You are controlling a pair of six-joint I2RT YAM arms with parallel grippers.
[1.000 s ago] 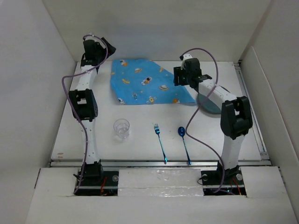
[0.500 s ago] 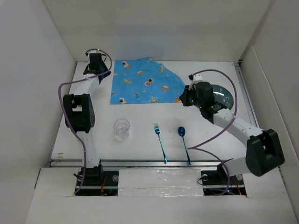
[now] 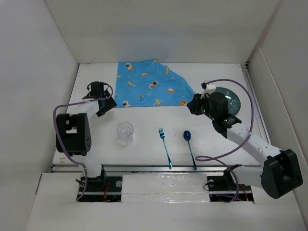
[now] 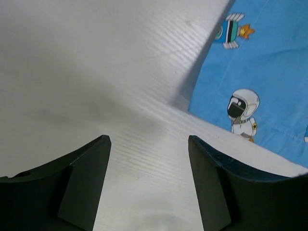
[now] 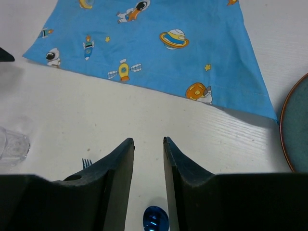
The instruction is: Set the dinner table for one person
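Overhead looking down on dinner table [image 3: 144,115], wrist cameras close, sharing placemat [image 3: 149,89]

Glass [image 3: 125,133], fork [image 3: 165,147], spoon [image 3: 189,147] in near row, open dinner table [image 3: 154,118] strip before placemat [image 3: 151,89]

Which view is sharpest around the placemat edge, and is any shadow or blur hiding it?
Right wrist: sharpest, placemat print crisp, evenly lit, though the glass is cropped at the left edge. Left wrist: close, slightly soft, a dark shadow hugging the placemat edge. Top external: even soft light, faint shadows on the dinner table, no glare.
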